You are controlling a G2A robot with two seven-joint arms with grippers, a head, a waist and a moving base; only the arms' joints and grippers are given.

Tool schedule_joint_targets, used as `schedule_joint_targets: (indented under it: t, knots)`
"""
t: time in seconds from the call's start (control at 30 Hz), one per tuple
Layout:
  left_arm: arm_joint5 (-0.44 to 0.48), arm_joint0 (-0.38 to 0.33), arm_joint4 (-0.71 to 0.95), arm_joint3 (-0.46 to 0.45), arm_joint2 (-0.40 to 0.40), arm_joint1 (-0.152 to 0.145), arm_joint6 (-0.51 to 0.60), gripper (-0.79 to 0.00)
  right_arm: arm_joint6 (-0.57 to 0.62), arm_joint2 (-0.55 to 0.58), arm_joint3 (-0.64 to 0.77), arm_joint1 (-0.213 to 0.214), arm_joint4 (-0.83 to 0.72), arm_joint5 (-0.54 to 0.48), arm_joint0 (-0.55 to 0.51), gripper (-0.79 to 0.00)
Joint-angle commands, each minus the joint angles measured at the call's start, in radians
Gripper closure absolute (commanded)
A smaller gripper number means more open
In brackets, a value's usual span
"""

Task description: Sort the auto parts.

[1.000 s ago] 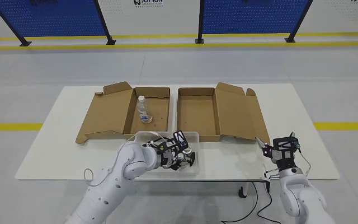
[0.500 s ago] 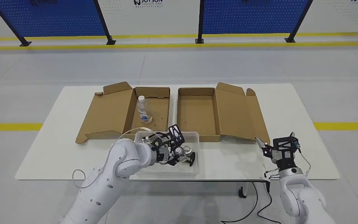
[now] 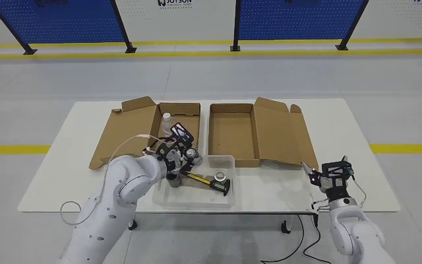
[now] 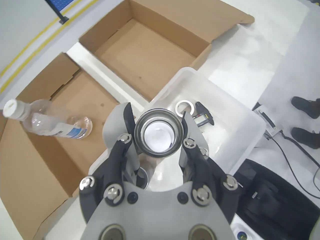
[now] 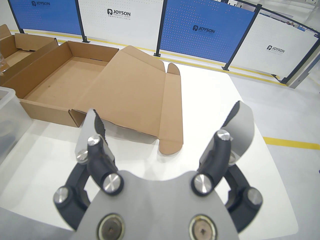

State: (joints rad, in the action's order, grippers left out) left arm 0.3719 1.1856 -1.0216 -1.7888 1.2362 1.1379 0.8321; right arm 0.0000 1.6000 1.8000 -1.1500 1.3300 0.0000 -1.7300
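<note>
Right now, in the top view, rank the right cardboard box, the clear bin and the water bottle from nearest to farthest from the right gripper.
1. Right cardboard box: its flap lies just beside the right gripper.
2. Clear bin: mid-table, at the front edge.
3. Water bottle: farthest, inside the left cardboard box.

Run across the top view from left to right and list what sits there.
In order: water bottle → left gripper, jaws shut on a metal cylinder → right cardboard box → right gripper, jaws open. The left cardboard box and clear bin overlap these; omitted.
</note>
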Motion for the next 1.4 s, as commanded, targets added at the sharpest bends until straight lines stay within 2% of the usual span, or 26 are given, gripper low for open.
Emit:
schedule_joint_targets:
  t: [0.0, 0.23, 0.33, 0.57, 1.2, 1.37]
  knots:
    - [-0.052, -0.007, -0.008, 0.007, -0.004, 0.003, -0.017, 0.000, 0.000, 0.000, 0.000, 0.000, 0.000, 0.000, 0.000, -0.785]
    - [-0.156, -0.079, -0.060, 0.075, -0.026, 0.013, -0.052, 0.000, 0.000, 0.000, 0.000, 0.000, 0.000, 0.000, 0.000, -0.785]
    - [-0.167, -0.116, -0.071, 0.107, -0.048, 0.018, -0.050, 0.000, 0.000, 0.000, 0.000, 0.000, 0.000, 0.000, 0.000, -0.785]
    - [-0.214, -0.201, -0.140, 0.194, -0.137, 0.039, -0.056, 0.000, 0.000, 0.000, 0.000, 0.000, 0.000, 0.000, 0.000, -0.785]
    - [-0.236, -0.434, -0.200, 0.559, -0.334, 0.117, -0.127, 0.000, 0.000, 0.000, 0.000, 0.000, 0.000, 0.000, 0.000, -0.785]
    - [-0.212, -0.484, -0.228, 0.658, -0.387, 0.140, -0.151, 0.000, 0.000, 0.000, 0.000, 0.000, 0.000, 0.000, 0.000, -0.785]
